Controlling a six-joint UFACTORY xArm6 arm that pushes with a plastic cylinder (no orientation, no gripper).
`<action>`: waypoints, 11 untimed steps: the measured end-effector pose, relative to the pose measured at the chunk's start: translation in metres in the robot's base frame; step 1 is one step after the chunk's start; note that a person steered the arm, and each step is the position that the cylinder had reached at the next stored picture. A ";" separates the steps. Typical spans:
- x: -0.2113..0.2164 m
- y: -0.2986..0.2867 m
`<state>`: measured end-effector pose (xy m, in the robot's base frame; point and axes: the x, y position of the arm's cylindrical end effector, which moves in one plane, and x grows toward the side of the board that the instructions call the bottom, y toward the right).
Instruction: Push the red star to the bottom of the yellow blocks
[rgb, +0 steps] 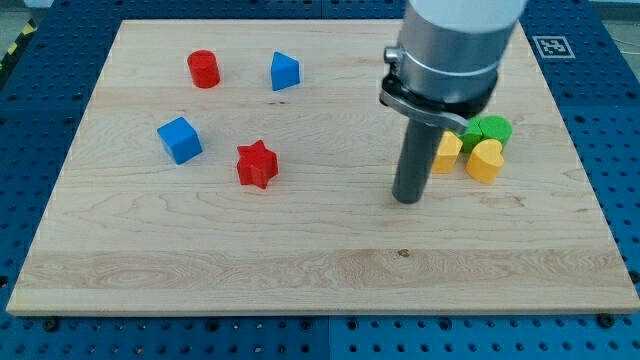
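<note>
Left of board centre: red star (257, 164), flat on the wood, clear of everything. No contact with my tip (407, 199), which sits well to the star's right, at about the same height in the view, slightly lower. No gripper here, just the rod, so nothing to spread or pinch; tip touches no block.

2 yellow blocks at the view's right: one (447, 152) partly hidden behind the rod, shape unclear; the other, a yellow heart (485, 161), just to its right, the 2 touching or nearly so. The tip is just left of and below the hidden one, close but apart. 2 green blocks sit side by side right above the yellows, against them; one partly blocked by the arm.

Near the star: blue cube (180, 139) to its upper left, apart. Further up: red cylinder (203, 69) and a blue block (285, 71) with a pointed top, side by side, well apart from each other.

All on a wooden board (300, 270).
</note>
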<state>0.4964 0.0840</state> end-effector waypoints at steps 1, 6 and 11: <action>-0.016 -0.020; -0.064 -0.198; -0.029 -0.161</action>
<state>0.4670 -0.0766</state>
